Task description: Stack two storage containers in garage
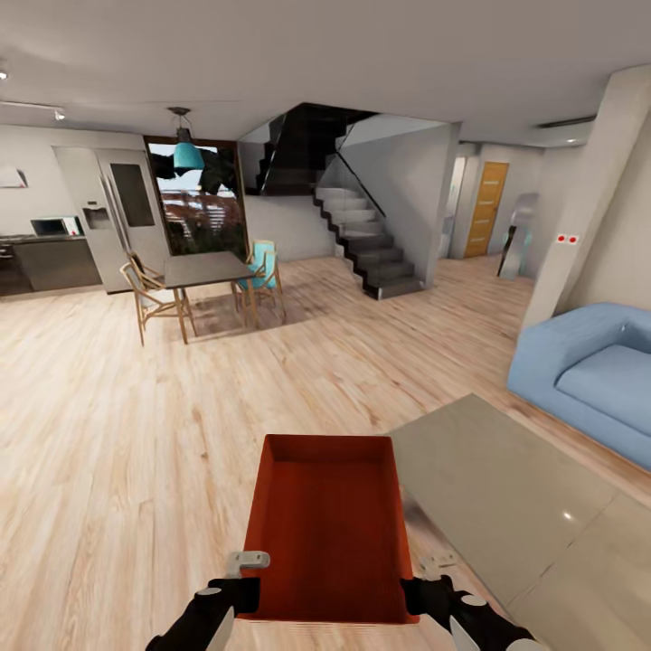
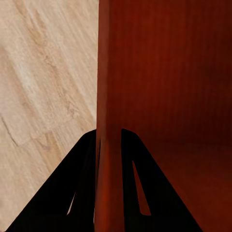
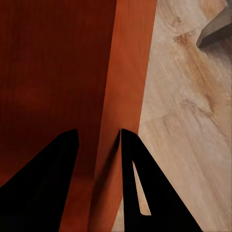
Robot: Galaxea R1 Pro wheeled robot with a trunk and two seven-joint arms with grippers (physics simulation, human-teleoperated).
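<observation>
An orange-red storage container hangs in front of me above the light wood-plank floor of the living room, held by both arms. My left gripper is shut on its left wall, one finger on each side of that wall. On the other side my right gripper is shut on the right wall in the same way. The bin is open-topped and looks empty. The garage is out of view.
A pale grey coffee table stands at my right, with a blue sofa beyond it. A dining table with chairs stands ahead left, a dark staircase ahead, and an orange door at the far right.
</observation>
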